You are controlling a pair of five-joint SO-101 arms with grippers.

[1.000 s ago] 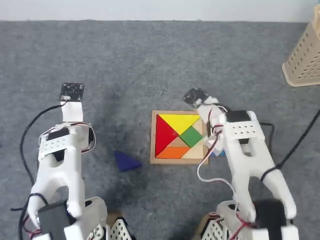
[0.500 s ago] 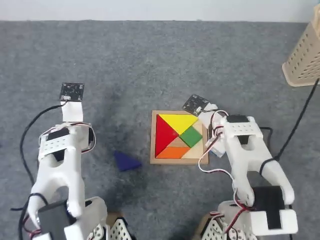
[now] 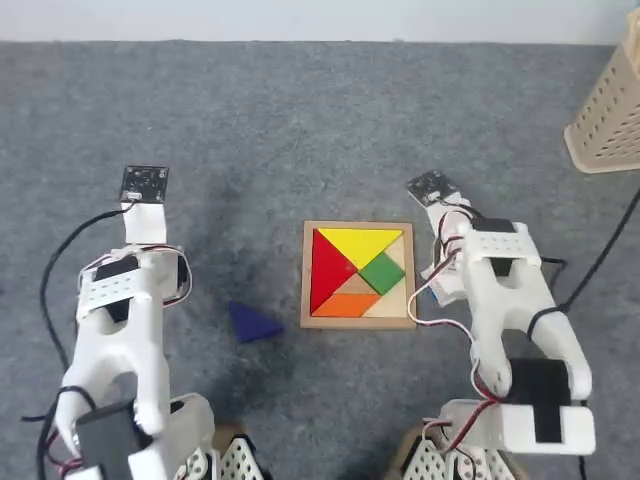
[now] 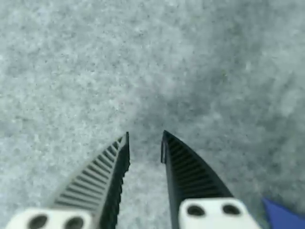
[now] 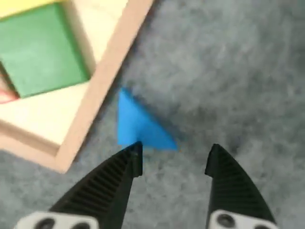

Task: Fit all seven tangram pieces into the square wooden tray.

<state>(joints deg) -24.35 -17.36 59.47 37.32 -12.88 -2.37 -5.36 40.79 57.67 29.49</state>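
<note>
Within tray point(image 3: 358, 323) five pieces point(image 3: 355, 245); outside two: dark blue triangle point(image 3: 252, 322), light blue triangle point(image 5: 140, 126). Left fingers point(image 4: 112, 176), right fingers point(image 5: 228, 181) parted, empty.

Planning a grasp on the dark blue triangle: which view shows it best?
The high view: the dark blue triangle lies whole, left of the tray. The left wrist view catches one corner; the right wrist view shows a lighter blue triangle.

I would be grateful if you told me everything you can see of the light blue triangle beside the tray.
The light blue triangle is a small, flat, solid-coloured piece, seemingly painted wood. It lies flat on the grey carpet just outside the wooden tray, close to its frame; contact there is unclear. One finger of the open right end effector overlaps one corner; touching cannot be judged.
</note>
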